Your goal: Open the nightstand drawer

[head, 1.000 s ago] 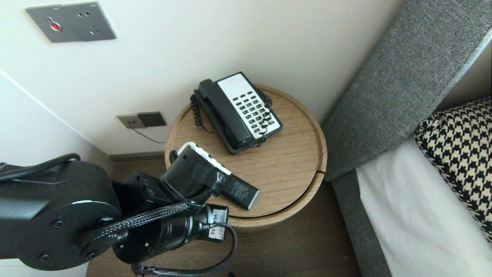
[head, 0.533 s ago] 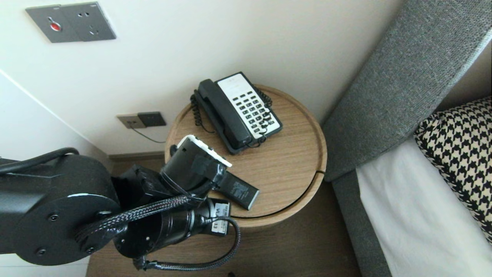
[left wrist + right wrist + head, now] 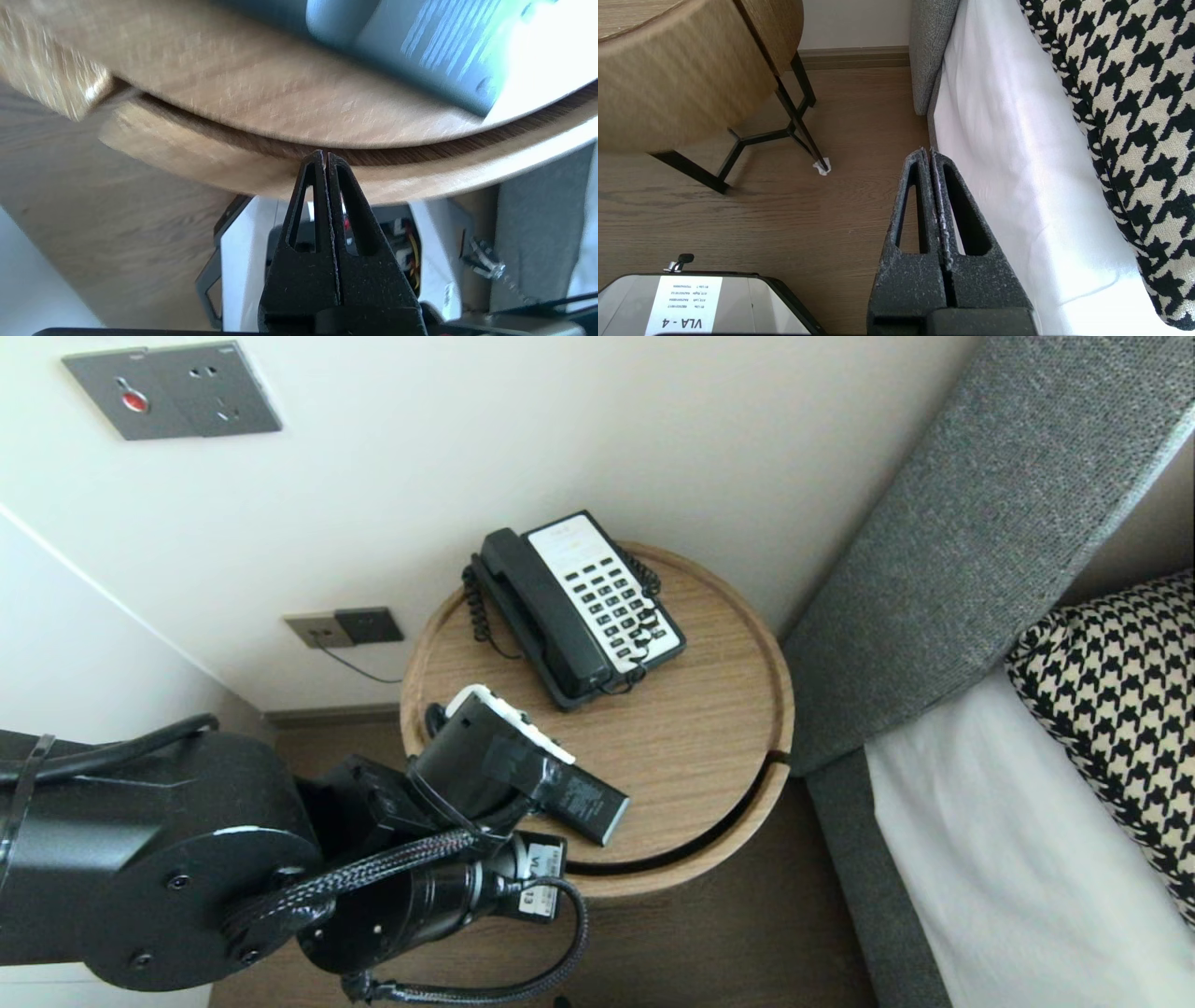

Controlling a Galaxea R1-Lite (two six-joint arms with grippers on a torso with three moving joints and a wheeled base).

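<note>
A round wooden bedside table [image 3: 709,728] carries a black and white telephone [image 3: 597,597] at the back and a flat black device [image 3: 588,803] with a printed label near the front rim. My left arm's wrist [image 3: 485,756] leans over the table's front left and hides part of that device and the fingers below. In the left wrist view my left gripper [image 3: 325,156] is shut with nothing in it, its tips at the dark groove [image 3: 420,151] under the table top. The black device [image 3: 420,51] lies just beyond. My right gripper [image 3: 930,151] hangs shut and empty above the floor beside the bed.
A grey headboard [image 3: 962,523], white sheet [image 3: 1008,859] and houndstooth pillow [image 3: 1111,709] fill the right. The table stands on thin black legs [image 3: 794,116] over a wooden floor [image 3: 784,210]. Wall sockets [image 3: 345,627] with a cable sit behind the table, and my own base [image 3: 691,303] shows below.
My left arm has swayed slightly: the wrist moved up towards the telephone, then came back down and a little right. The phone and black device have not moved.
</note>
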